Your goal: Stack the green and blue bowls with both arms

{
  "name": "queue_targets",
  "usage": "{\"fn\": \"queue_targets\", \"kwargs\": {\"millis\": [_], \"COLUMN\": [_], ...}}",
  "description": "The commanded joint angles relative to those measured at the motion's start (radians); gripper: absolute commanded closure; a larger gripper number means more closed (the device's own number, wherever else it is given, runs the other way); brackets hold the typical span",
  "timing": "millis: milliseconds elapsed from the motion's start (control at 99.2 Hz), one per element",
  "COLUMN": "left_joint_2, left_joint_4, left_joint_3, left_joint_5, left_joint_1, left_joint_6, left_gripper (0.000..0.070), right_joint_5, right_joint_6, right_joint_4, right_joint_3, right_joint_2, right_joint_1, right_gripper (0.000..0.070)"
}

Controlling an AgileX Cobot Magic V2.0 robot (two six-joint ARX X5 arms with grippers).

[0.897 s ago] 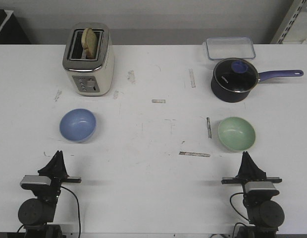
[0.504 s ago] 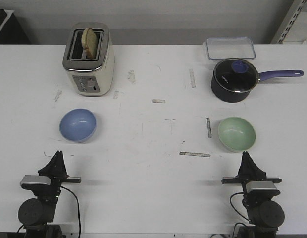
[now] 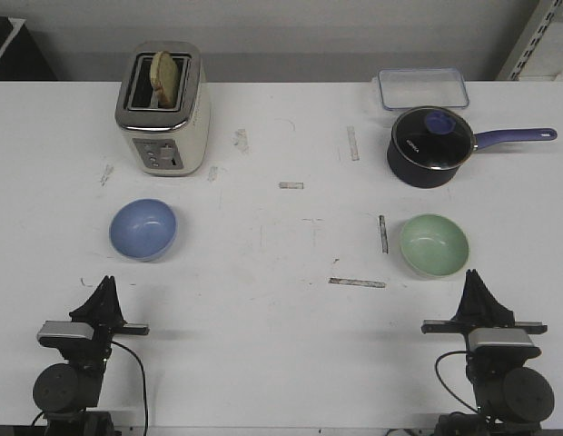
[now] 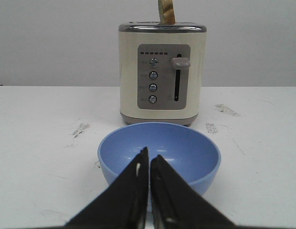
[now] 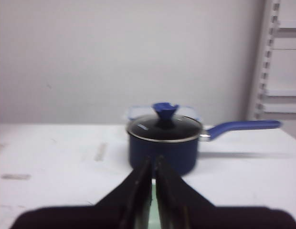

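The blue bowl (image 3: 143, 229) sits ahead of the left tool (image 3: 106, 283), the green bowl (image 3: 433, 245) ahead of the right tool (image 3: 473, 277), neither touched; both tools pressed together, empty.

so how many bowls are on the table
2. The blue bowl sits on the left, in front of the toaster; the green bowl sits on the right, in front of the saucepan. None looks hidden.

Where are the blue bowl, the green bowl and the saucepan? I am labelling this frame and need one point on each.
blue bowl (image 3: 143, 228): front view, on its inner floor.
green bowl (image 3: 433, 244): front view, on its inner floor.
saucepan (image 3: 430, 145): front view, on its glass lid.
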Motion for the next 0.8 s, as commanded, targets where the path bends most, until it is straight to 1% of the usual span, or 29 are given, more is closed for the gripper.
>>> {"fn": "queue_targets", "kwargs": {"millis": [0, 151, 272, 363, 403, 534, 665, 675, 726, 786], "left_joint_2": [-0.002, -0.002, -0.002, -0.002, -0.002, -0.002, -0.002, -0.002, -0.002, -0.002], "left_joint_4": [0.012, 0.012, 0.012, 0.012, 0.012, 0.012, 0.012, 0.012, 0.012, 0.012], "left_joint_3": [-0.022, -0.022, -0.022, -0.022, -0.022, -0.022, -0.022, -0.022, -0.022, -0.022], "left_joint_5": [-0.002, -0.002, -0.002, -0.002, -0.002, -0.002, -0.002, -0.002, -0.002, -0.002], "left_joint_1": [0.002, 0.002, 0.002, 0.002, 0.002, 0.002, 0.002, 0.002, 0.002, 0.002], "left_joint_6": [0.002, 0.001, 0.001, 0.002, 0.001, 0.001, 0.001, 0.001, 0.001, 0.001], "left_gripper": [0.0699, 0.0699, 0.0699, 0.0699, 0.0699, 0.0699, 0.0699, 0.0699, 0.0699, 0.0699], "right_joint_5": [0.016, 0.018, 0.018, 0.018, 0.015, 0.01, 0.01, 0.0, -0.029, -0.086], "right_joint_6": [-0.049, -0.09, -0.089, -0.085, -0.073, 0.02, 0.031, 0.103, 0.125, 0.153], "right_joint_4": [-0.042, -0.134, -0.215, -0.252, -0.26, -0.314, -0.472, -0.66, -0.694, -0.718], "right_joint_3": [0.073, 0.226, 0.332, 0.388, 0.41, 0.491, 0.6, 0.754, 0.792, 0.829], "right_joint_2": [0.068, 0.243, 0.388, 0.483, 0.523, 0.632, 0.771, 0.978, 1.028, 1.082], "right_joint_1": [0.001, 0.001, 0.001, 0.001, 0.001, 0.001, -0.009, -0.055, -0.075, -0.102], "right_gripper": [0.0698, 0.0698, 0.0698, 0.0698, 0.0698, 0.0698, 0.0698, 0.0698, 0.0698, 0.0696]}}
